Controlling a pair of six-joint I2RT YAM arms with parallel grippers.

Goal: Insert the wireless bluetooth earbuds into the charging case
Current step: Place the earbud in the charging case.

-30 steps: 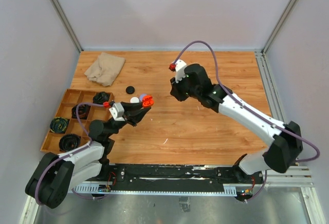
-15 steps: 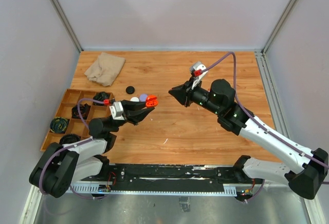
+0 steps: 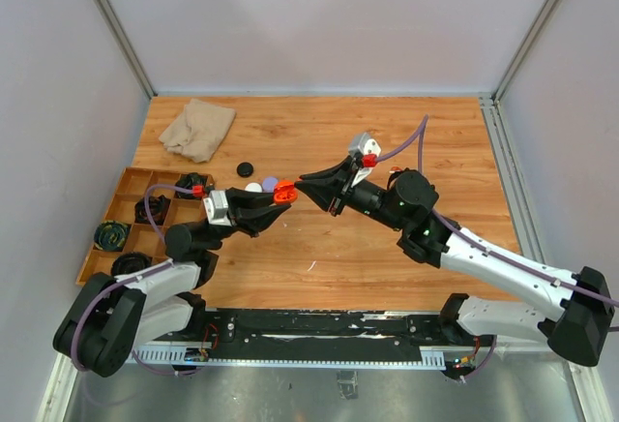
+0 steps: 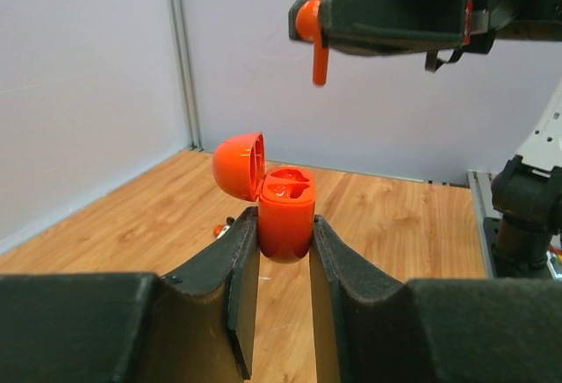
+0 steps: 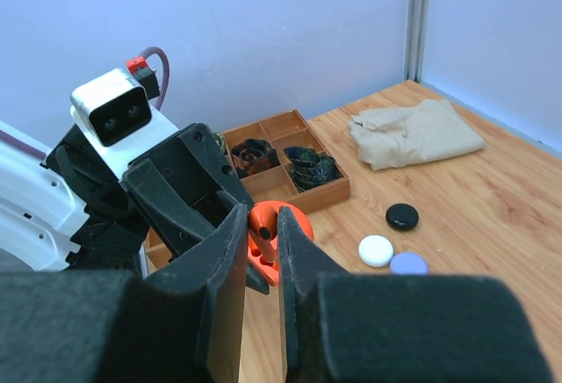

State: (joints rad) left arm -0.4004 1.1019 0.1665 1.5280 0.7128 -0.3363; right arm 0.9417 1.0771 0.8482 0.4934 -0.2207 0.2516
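Observation:
My left gripper (image 4: 283,225) is shut on an orange-red charging case (image 4: 286,212), held upright above the table with its lid hinged open to the left. In the top view the case (image 3: 283,190) hangs left of centre. My right gripper (image 5: 262,220) is shut on a red stemmed earbud (image 5: 262,222). In the left wrist view the earbud (image 4: 313,33) hangs stem down just above and slightly right of the open case. The right gripper's tips (image 3: 302,182) almost meet the case in the top view. The open lid (image 5: 304,227) shows beyond my left finger in the left wrist view.
A wooden compartment tray (image 3: 124,185) with dark coiled items sits at the left. A beige cloth (image 3: 198,127) lies at the back left. A black puck (image 3: 246,167), a white puck (image 3: 253,188) and a lilac puck (image 3: 269,182) lie just behind the case.
The right arm has swung left and risen, bringing the red earbud from the table's middle to just over the open case. The left gripper with the case has hardly moved.

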